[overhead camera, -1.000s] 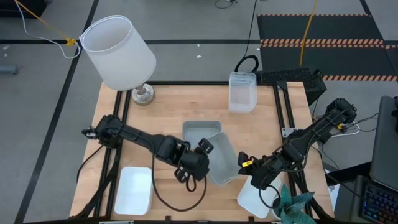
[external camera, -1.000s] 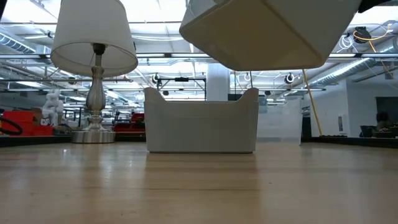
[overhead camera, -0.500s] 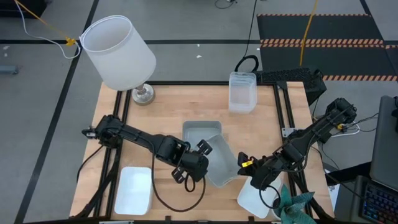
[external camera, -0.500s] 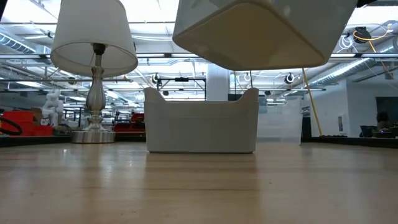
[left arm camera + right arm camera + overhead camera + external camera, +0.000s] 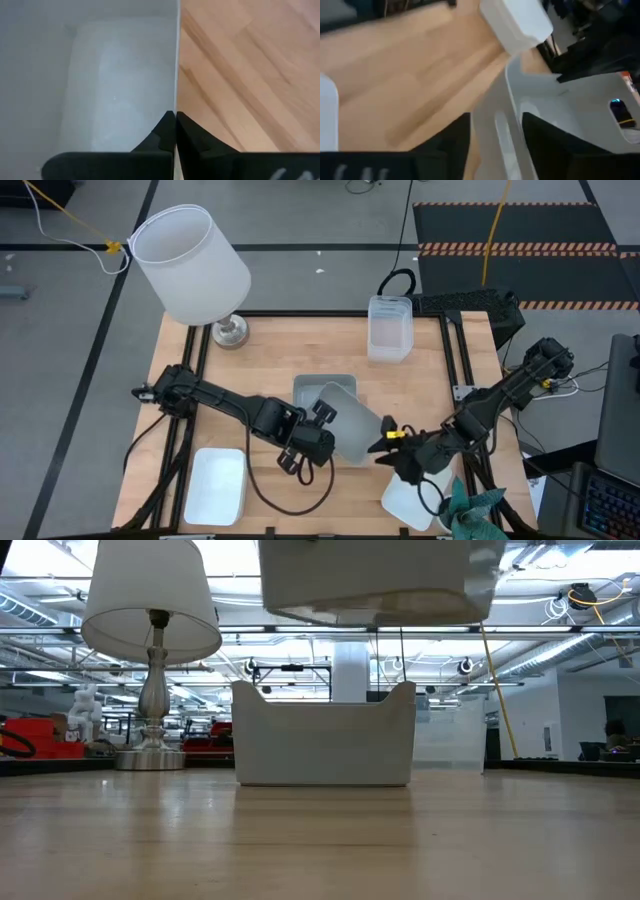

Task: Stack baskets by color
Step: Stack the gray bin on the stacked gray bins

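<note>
One grey-blue basket (image 5: 322, 388) rests on its bottom at the table's middle. A second grey-blue basket (image 5: 352, 430) hangs above it, about level in the low view (image 5: 370, 580). My left gripper (image 5: 322, 420) is shut on that basket's left rim. At the basket's right side my right gripper (image 5: 385, 442) is open. Its fingers stand on either side of the basket's right wall (image 5: 492, 107). A clear basket (image 5: 390, 327) stands at the far edge. White baskets lie near left (image 5: 215, 485) and near right (image 5: 410, 502). My left gripper pinches the raised basket's side wall at the rim (image 5: 176, 95), one finger inside the basket and one outside. The fingers slant down from the table's left side. The basket is lifted clear, about level, above the basket on the table.
A lamp with a big white shade (image 5: 190, 265) stands at the far left corner, its metal foot (image 5: 230, 332) on the table. Bare wood (image 5: 270, 360) lies between the lamp and the middle basket. A teal-leaved plant stands at the near right corner.
My left gripper has shut on the raised basket's left rim. My right gripper has opened and let go of its right wall, tipping up a little. The basket has swung from a tilt to about level and shifted slightly toward the table's far left.
</note>
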Controlling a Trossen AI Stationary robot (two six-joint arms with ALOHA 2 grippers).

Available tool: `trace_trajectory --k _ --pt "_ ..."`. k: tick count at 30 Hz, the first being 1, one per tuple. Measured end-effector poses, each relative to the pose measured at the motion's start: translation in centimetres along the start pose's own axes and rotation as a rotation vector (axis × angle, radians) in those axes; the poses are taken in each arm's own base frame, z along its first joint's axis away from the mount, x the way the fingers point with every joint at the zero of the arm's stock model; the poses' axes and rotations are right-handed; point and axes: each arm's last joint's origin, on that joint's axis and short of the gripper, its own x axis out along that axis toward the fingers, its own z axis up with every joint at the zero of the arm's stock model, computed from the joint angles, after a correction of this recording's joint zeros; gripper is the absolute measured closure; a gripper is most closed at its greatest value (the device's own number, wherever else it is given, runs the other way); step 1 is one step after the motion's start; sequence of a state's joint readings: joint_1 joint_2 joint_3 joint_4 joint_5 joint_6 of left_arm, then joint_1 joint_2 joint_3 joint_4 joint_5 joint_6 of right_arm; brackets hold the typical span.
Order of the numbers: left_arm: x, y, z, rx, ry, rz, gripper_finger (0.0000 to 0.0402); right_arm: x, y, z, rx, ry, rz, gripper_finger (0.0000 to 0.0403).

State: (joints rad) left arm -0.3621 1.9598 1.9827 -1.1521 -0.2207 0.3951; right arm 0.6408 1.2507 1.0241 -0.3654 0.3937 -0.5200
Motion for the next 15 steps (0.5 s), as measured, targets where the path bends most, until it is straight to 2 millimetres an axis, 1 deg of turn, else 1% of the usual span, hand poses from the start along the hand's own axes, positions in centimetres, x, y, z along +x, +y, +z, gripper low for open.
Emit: trace_trajectory --k 4,7,11,15 --pt "0.0 -0.1 -0.3 -0.072 0.029 0.001 0.0399 0.0 -0.4 0.6 0.065 -0.065 -0.036 0.0189" --pt "0.0 0.0 -0.6 -0.145 0.075 0.032 0.0399 -0.6 -1.0 1.2 0.139 -0.139 -0.078 0.0162" --pt "-0.1 0.0 -1.0 -0.248 0.119 0.086 0.0399 -2.0 -1.9 1.7 0.240 -0.228 -0.117 0.0136" --pt "-0.1 0.0 -1.2 -0.325 0.148 0.135 0.0400 -3.9 -2.8 1.5 0.359 -0.255 -0.201 0.0125"
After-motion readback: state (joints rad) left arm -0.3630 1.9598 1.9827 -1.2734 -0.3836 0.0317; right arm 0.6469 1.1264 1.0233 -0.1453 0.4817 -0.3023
